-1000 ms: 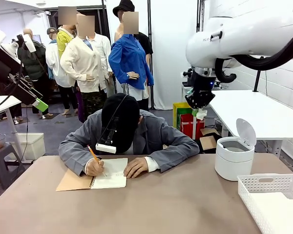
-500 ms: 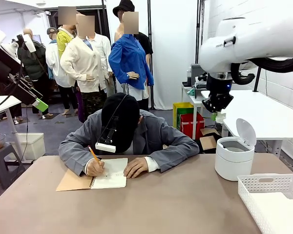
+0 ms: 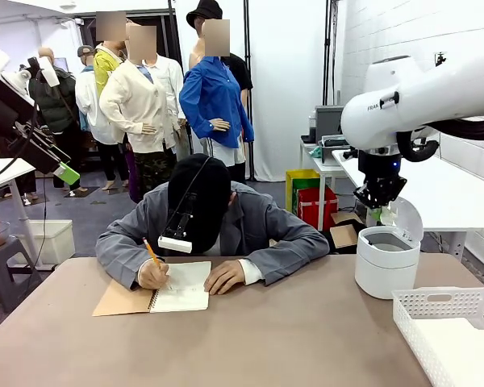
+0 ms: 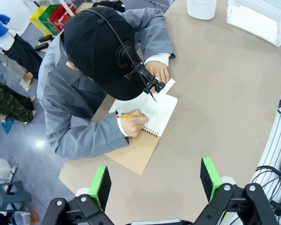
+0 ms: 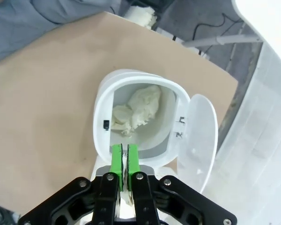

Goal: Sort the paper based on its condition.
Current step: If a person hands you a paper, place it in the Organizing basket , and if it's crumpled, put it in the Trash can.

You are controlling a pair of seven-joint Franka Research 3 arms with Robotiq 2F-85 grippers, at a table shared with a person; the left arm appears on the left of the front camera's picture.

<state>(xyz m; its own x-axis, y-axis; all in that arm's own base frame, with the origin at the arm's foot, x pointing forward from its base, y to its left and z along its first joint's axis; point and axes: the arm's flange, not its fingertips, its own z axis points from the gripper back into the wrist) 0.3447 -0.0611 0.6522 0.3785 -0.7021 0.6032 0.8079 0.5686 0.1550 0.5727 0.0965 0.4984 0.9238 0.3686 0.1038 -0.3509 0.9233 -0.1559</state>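
A: Right end effector [image 5: 124,161]: green pads pressed nearly together, a scrap of crumpled white paper [image 5: 126,199] caught between them, low near the knuckles. Position: hanging directly over the open white bin [image 5: 103,140].

B: Bin contents?

A: One wrinkled wad [image 5: 138,110] of white paper lying inside. Lid [image 5: 199,136] flipped up and back. In the front view the bin [image 3: 385,266] stands near the right edge of the desk [image 3: 290,339], toward the far side, with the right end effector [image 3: 377,197] just above it.

B: Left end effector?

A: Left end effector [image 4: 154,180]: jaws spread wide, nothing between them, held high above the left part of the desk, looking down on the person.

B: Other items on the desk?

A: White lattice basket [image 3: 436,310] at the near right corner, just beside the bin; flat white paper [image 3: 464,351] lying smooth inside it. Spiral notebook [image 3: 181,290] with a brown cover folded out to the side, at the far edge, left of centre.

B: Person?

A: Seated at the far edge, bent over the notebook, grey sleeves resting on the desk. One hand [image 3: 153,276] holds an orange pencil [image 3: 151,252] to the page; the other hand [image 3: 224,276] rests flat on the page's edge.
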